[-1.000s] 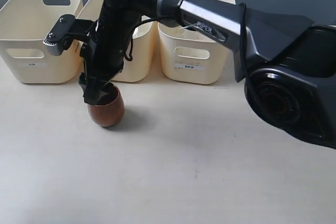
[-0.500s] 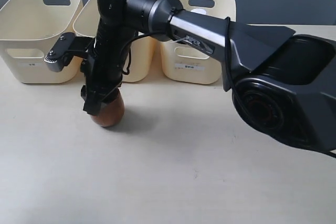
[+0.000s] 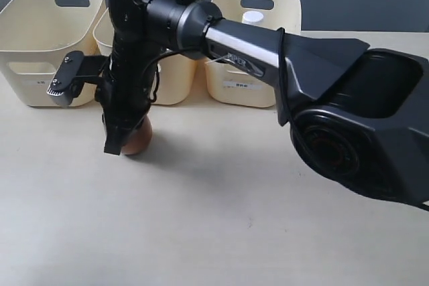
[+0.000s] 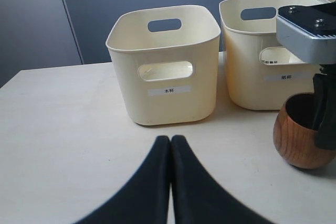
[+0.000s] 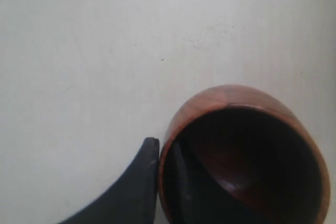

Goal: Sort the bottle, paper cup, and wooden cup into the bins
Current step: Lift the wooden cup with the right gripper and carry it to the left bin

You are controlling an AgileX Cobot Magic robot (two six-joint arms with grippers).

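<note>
The wooden cup (image 3: 139,140) (image 4: 302,141) (image 5: 241,150) stands upright in front of the bins, and I cannot tell if it touches the table. My right gripper (image 3: 124,137) (image 5: 164,148) reaches across from the right and is shut on the cup's rim, one finger inside and one outside. My left gripper (image 4: 170,141) is shut and empty, well above the table facing the left bin (image 3: 50,45) (image 4: 165,66). The bottle's white cap (image 3: 253,17) shows inside the right bin (image 3: 248,65). The paper cup is hidden.
The middle bin (image 3: 175,72) (image 4: 262,51) stands just behind the cup, partly hidden by the right arm. The right arm's big black base (image 3: 362,132) fills the right of the exterior view. The pale table (image 3: 201,232) stretches in front.
The right arm has swung to the left, carrying the wooden cup with it a little left and toward the bins. The right gripper has closed on the rim.
</note>
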